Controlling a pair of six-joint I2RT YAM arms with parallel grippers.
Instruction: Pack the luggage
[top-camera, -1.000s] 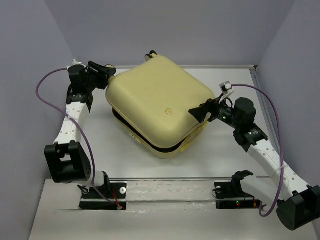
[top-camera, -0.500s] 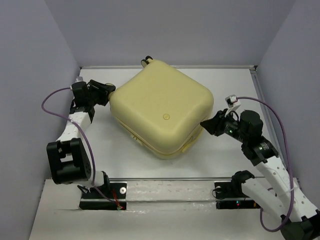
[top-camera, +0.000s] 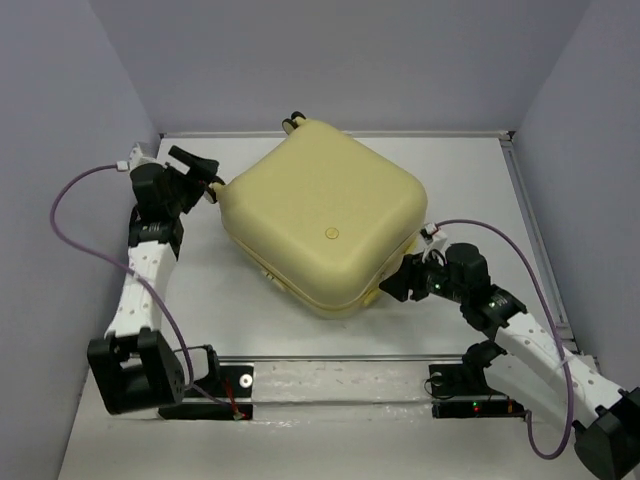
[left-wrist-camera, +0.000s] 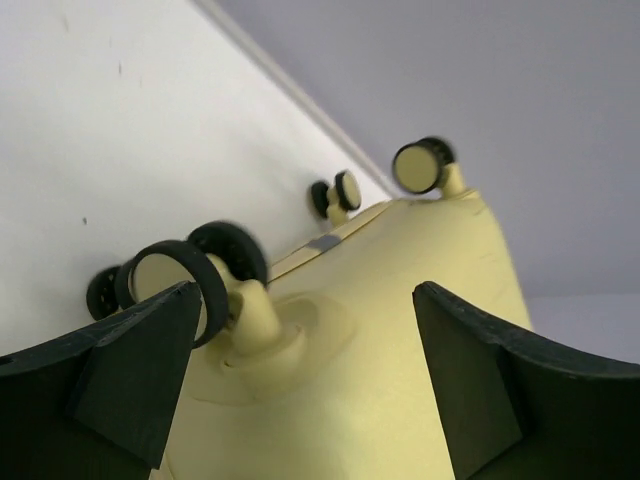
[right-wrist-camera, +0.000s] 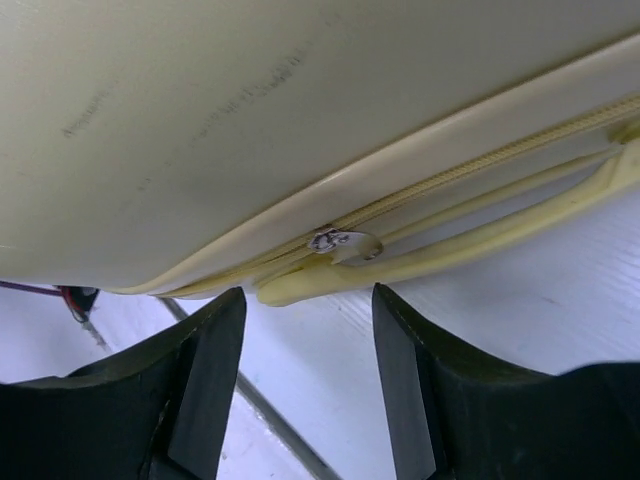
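The luggage (top-camera: 320, 210) is a pale yellow hard-shell suitcase lying closed in the middle of the table, with a small round emblem (top-camera: 332, 233) on its lid. My left gripper (top-camera: 212, 185) is open at its left corner, close to the caster wheels (left-wrist-camera: 180, 280), with nothing between the fingers. My right gripper (top-camera: 393, 283) is open and low at the near right edge. In the right wrist view it faces the zipper seam and the silver zipper pull (right-wrist-camera: 345, 242), without touching it.
Grey walls close in the white table (top-camera: 470, 190) on three sides. A metal rail (top-camera: 340, 357) runs along the near edge by the arm bases. A raised strip (top-camera: 530, 230) borders the table's right side.
The lid has come down and the suitcase is shut. My right gripper has dropped from the lid's right edge toward the near right seam. My left gripper has pulled slightly back at the left corner.
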